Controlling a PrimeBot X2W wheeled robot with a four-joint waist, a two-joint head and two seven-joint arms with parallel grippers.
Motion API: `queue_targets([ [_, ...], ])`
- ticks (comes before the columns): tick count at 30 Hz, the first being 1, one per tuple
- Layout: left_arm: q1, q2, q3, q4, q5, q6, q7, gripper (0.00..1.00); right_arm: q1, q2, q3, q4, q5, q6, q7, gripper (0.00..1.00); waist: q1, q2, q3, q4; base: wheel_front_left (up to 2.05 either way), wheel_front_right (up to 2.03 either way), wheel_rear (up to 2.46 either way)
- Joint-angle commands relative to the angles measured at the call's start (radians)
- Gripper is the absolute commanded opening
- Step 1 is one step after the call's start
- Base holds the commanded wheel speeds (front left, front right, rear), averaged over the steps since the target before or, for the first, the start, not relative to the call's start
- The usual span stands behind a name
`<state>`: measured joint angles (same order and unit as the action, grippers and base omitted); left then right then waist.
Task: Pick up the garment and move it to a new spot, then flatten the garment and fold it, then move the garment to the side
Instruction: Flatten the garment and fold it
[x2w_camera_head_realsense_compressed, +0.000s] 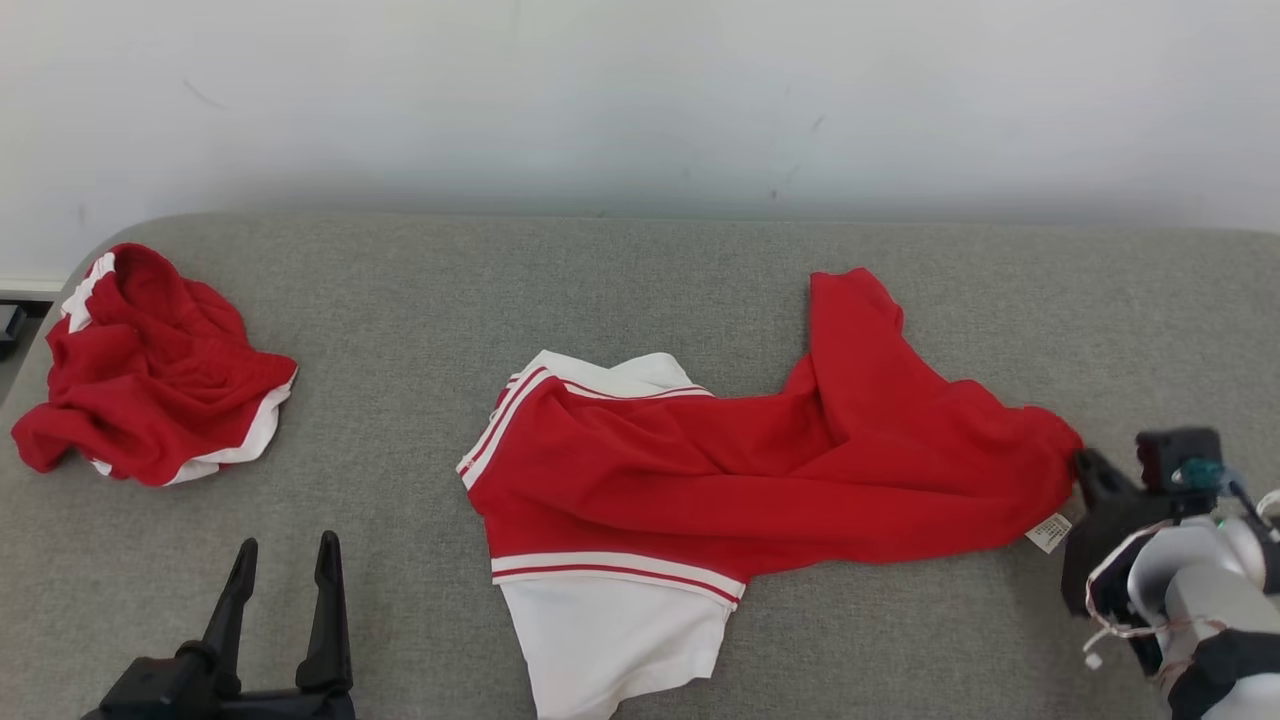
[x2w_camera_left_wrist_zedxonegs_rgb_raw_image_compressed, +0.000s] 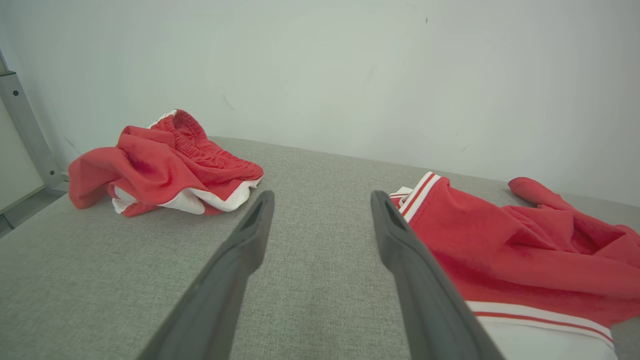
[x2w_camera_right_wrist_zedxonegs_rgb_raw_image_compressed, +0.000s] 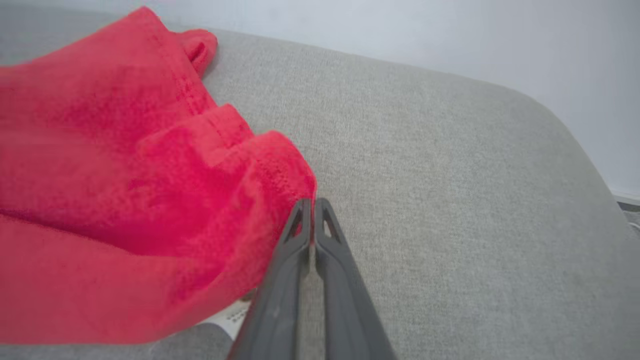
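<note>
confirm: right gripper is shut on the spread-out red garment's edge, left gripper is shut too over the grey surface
No: the left gripper is open over the grey surface, as the left wrist view shows. The right gripper is shut on the edge of the spread-out red garment.

The garment (x2w_camera_head_realsense_compressed: 760, 470) red with white panels and red-striped white bands; other garment (x2w_camera_head_realsense_compressed: 150, 380) red, white-trimmed; cushion (x2w_camera_head_realsense_compressed: 400, 300) grey.

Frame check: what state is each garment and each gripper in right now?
Middle garment: lying spread out but rumpled, not folded.
Left garment: crumpled in a heap.
Left gripper: open, holding nothing.
Right gripper: shut, tips at the middle garment's hem; whether cloth is pinched is unclear.
</note>
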<state>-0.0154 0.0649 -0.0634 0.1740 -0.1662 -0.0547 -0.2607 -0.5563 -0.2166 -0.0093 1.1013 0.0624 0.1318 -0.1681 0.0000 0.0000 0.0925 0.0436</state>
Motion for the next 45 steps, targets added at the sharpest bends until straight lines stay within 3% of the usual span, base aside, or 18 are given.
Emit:
queue_targets([
  [1, -0.011, 0.002, 0.005, -0.001, -0.001, -0.005, -0.006, 1.00, -0.015, -0.009, -0.001, -0.020, 0.017, -0.002, -0.022, 0.00, 0.0000, 0.0000, -0.001, -0.002, 0.00, 0.00, 0.00],
  [12, 0.000, -0.002, 0.003, -0.002, -0.003, -0.006, -0.006, 1.00, 0.018, -0.023, 0.039, -0.223, 0.105, -0.002, -0.052, 0.00, 0.0000, 0.0000, -0.005, -0.008, 0.00, 0.00, 0.00],
  [22, 0.005, -0.004, -0.002, 0.004, -0.002, -0.005, -0.006, 1.00, 0.133, -0.061, 0.037, -0.351, 0.168, -0.002, 0.098, 0.00, 0.0000, 0.0000, -0.009, -0.008, 0.00, 0.00, 0.00],
  [31, 0.018, -0.004, 0.004, 0.002, -0.005, -0.003, -0.006, 1.00, 0.331, -0.107, 0.004, -0.610, 0.274, -0.002, 0.234, 0.00, 0.0000, 0.0000, -0.017, -0.036, 0.00, 0.00, 0.00],
  [35, 0.006, -0.003, 0.003, 0.005, 0.000, -0.006, -0.006, 1.00, 0.393, -0.083, -0.023, -0.704, 0.278, -0.002, 0.301, 0.00, 0.0000, 0.0000, -0.013, -0.053, 0.00, 0.00, 0.00],
  [45, -0.003, -0.004, 0.003, 0.013, 0.002, -0.012, -0.006, 1.00, 0.390, -0.043, -0.077, -0.630, 0.150, -0.002, 0.313, 0.00, 0.0000, 0.0000, -0.008, -0.058, 0.00, 0.00, 0.00],
])
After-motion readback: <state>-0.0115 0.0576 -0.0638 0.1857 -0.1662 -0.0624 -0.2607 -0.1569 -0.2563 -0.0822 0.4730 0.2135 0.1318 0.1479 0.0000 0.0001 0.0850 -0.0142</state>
